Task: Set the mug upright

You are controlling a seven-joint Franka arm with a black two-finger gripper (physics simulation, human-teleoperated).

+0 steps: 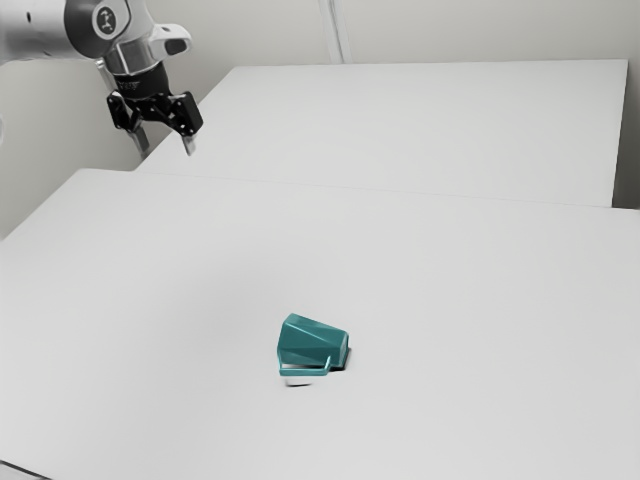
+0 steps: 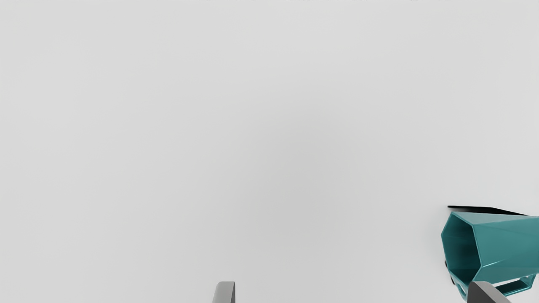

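High at the exterior view's upper left, the black gripper (image 1: 166,150) hangs open with its fingers pointing down, well away from the mug. The teal faceted mug (image 1: 312,342) lies on its side on the white table, its handle toward the exterior view's near edge. In the wrist view the gripper (image 2: 351,292) shows two widely separated fingertips with nothing between them. One fingertip overlaps part of the handle of the mug (image 2: 507,246), whose open mouth is visible; the mug's far end is cut off by the picture's edge.
The white table (image 1: 150,290) spreads around the mug. Behind it stands another large white surface (image 1: 420,130), with pale walls beyond. A thin dark line crosses the exterior view's lower left corner.
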